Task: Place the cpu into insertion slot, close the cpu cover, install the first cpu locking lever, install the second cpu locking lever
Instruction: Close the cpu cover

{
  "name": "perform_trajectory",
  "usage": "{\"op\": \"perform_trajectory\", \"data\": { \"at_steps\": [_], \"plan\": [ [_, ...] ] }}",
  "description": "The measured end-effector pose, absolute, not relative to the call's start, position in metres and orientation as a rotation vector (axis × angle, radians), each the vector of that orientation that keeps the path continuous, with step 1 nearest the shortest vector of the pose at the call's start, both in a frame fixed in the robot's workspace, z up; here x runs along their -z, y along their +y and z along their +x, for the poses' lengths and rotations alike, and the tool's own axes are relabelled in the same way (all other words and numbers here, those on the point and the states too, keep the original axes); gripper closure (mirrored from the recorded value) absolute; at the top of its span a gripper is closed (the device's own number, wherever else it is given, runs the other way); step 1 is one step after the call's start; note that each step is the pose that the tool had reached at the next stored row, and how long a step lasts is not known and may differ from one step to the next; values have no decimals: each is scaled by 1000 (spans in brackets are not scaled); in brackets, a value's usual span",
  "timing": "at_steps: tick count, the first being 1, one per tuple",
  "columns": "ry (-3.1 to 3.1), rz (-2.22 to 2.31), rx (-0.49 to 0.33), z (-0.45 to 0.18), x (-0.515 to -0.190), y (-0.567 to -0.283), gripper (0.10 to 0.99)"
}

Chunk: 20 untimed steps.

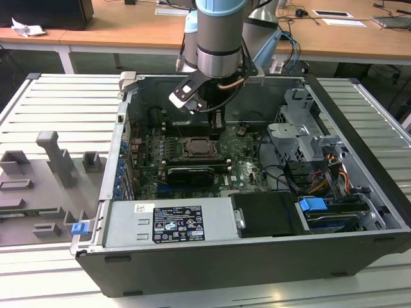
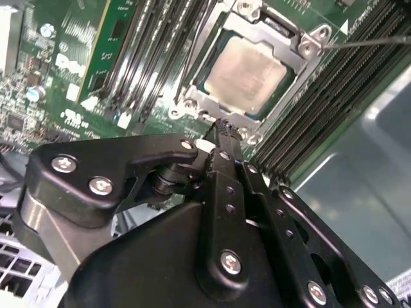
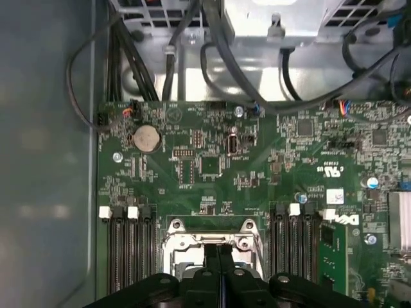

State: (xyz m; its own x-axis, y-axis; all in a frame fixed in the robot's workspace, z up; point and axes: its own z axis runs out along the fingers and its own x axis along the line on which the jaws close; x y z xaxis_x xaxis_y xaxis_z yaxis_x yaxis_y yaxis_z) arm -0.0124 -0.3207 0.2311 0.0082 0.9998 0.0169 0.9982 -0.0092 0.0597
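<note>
Open computer case (image 1: 192, 263) on a slatted worktop (image 1: 58, 109), with the robot arm (image 1: 218, 38) reaching down into it over the green circuit board (image 3: 212, 173).

(a) Jaws. In both wrist views the two black fingertips (image 2: 221, 131) are pressed together with nothing between them: closed and empty. They hang low over the board. Whether they touch any part cannot be told.

(b) Task parts. The cpu (image 2: 247, 74) lies flat in the insertion slot (image 1: 184, 147), just beyond the tips of the jaws. The cpu cover (image 2: 297, 72) is down over it. The chip's dull metal top shows through the central window. In the first wrist view the near edge of the cover sits directly under the tips of the jaws. A thin metal lever rod (image 2: 369, 41) runs from a corner of the cover on the far side from the jaws, out across the neighbouring slots. Whether it is latched cannot be told.

(c) Surroundings. Banks of long black memory slots (image 3: 125, 247) flank the jaws on both sides. A coin cell (image 3: 146, 136) sits farther out on the board, well apart from the jaws. In the exterior view a long black card (image 1: 189, 174) lies beyond the slot from the jaws, and the labelled power supply box (image 1: 170, 221) lies farther off again, at the case wall.
</note>
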Motion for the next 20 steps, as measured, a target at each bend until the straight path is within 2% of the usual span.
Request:
{"op": "perform_trajectory", "data": {
  "at_steps": [20],
  "plan": [
    [2227,2175,-88,-42,-227,-319,980]
  ]
}}
